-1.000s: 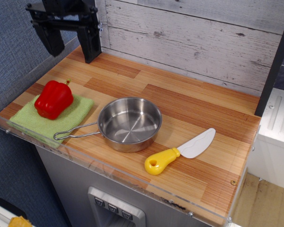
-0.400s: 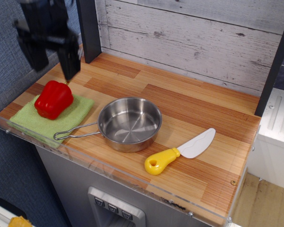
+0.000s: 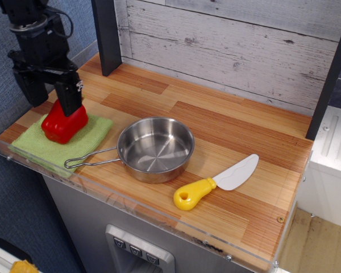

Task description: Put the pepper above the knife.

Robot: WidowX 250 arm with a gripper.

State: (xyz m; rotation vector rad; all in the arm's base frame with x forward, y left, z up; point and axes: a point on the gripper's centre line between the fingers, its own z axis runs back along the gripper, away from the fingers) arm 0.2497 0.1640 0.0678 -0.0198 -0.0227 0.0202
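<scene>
Since the earlier frame the gripper (image 3: 50, 99) has dropped from above the far-left corner to the pepper (image 3: 63, 122), while nothing else on the counter has shifted. At far left, the pepper sits on the green cloth (image 3: 62, 142), near the left edge of the wooden counter (image 3: 227, 131). The claw is spread, one finger down on the pepper's right upper side and the other to its left; whether the fingers already touch the skin cannot be told from this view. Right of the cloth stands the steel pan (image 3: 155, 149), its wire handle pointing left toward the cloth. Further right, near the front edge, lies the knife (image 3: 217, 182), yellow handle toward the near left, white blade toward the far right, well apart from the pepper. Judgement: the step in hand is the approach and grasp of the pepper; no lift has begun. The next move calls for closing squarely on the glossy, lobed body, lifting clear of the pan, and carrying it right to the bare wood on the far side of the knife.
</scene>
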